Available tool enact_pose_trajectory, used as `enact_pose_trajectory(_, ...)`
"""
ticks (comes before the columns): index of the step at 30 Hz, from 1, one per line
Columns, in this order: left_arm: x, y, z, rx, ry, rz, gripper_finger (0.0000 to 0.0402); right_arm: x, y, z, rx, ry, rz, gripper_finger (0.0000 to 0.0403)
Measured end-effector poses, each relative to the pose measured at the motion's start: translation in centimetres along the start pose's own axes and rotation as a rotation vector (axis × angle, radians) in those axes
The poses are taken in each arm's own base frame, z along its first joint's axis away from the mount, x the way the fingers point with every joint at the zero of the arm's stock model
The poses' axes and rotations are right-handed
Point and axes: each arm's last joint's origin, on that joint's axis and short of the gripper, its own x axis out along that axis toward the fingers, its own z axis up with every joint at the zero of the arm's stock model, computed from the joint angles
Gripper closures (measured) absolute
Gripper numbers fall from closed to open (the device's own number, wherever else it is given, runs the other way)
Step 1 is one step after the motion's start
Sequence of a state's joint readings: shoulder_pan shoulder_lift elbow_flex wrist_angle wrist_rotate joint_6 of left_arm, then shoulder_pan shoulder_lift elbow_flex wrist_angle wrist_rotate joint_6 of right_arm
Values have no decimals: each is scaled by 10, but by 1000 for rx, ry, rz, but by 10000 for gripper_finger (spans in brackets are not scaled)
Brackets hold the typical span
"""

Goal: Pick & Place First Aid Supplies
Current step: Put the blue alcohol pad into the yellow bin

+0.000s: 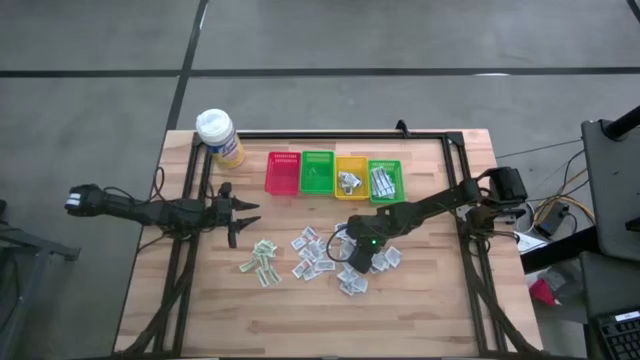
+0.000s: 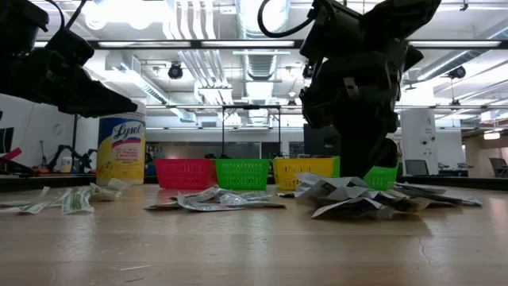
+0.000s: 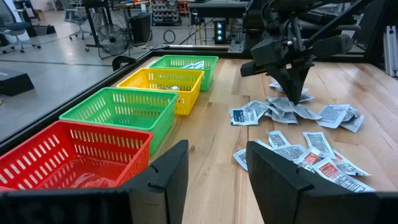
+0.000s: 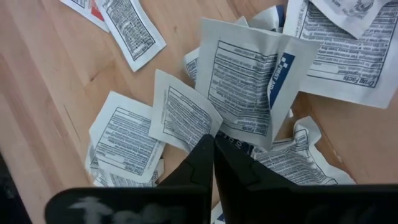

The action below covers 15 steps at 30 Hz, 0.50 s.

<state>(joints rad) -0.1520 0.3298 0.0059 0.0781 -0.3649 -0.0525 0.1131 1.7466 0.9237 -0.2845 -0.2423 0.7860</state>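
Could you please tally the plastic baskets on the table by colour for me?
Red basket: 1
Green baskets: 2
Yellow basket: 1
Total: 4

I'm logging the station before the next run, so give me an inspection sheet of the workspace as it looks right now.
Surface: wooden table, bare around the pile.
Job's things: paper packets loose mid-table; some already in the yellow basket and the right-hand green basket.
Clutter: wipes canister at the back left corner.
Grippers: right claw shut, tips down in the packet pile, pinching packet edges; left claw open, waiting near the red basket.
Cables: bundle off the table's right edge.
Surroundings: workshop benches, no person seen.
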Motion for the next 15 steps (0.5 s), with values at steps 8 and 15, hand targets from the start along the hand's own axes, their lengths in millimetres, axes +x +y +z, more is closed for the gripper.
enact_pose_trajectory(8, 0, 0, 0, 0, 0, 0, 243, -6, 2, -1, -5, 6, 14, 395)
enact_pose_trajectory(15, 0, 0, 0, 1, 0, 0, 243, -17, 5, -2, -26, 4, 34, 395)
